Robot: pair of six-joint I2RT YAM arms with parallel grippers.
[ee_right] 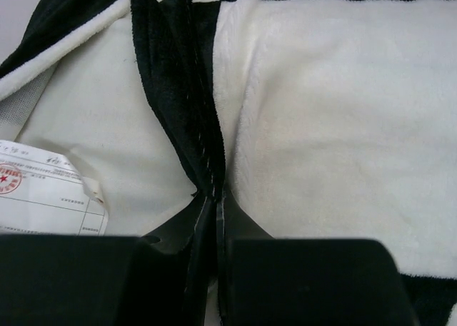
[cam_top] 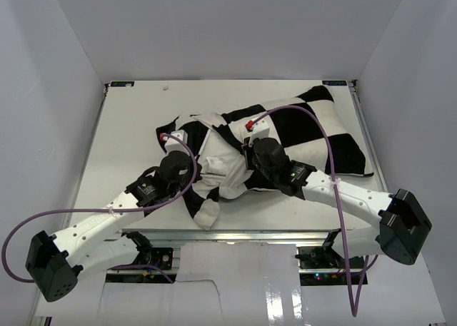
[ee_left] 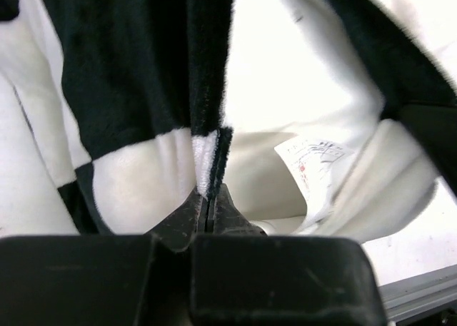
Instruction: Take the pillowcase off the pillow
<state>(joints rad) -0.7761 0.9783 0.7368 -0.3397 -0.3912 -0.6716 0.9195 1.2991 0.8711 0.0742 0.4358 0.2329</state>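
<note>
White table (cam_top: 128, 126) enclosed by pale grey walls (cam_top: 43, 90).

A white table (cam_top: 128, 126) spreads out on every side of the jaws of the left gripper (ee_left: 208, 201) and the right gripper (ee_right: 213, 197). Ahead of the jaws, past the table's far edge, rises a plain pale back wall (cam_top: 228, 26). A left wall (cam_top: 43, 90) and a right wall (cam_top: 421, 69) of the same tint stand well out to either side of them. Behind the jaws, along the near edge, runs a metal rail (cam_top: 235, 235). The light is even and soft, with faint shadows.
</note>
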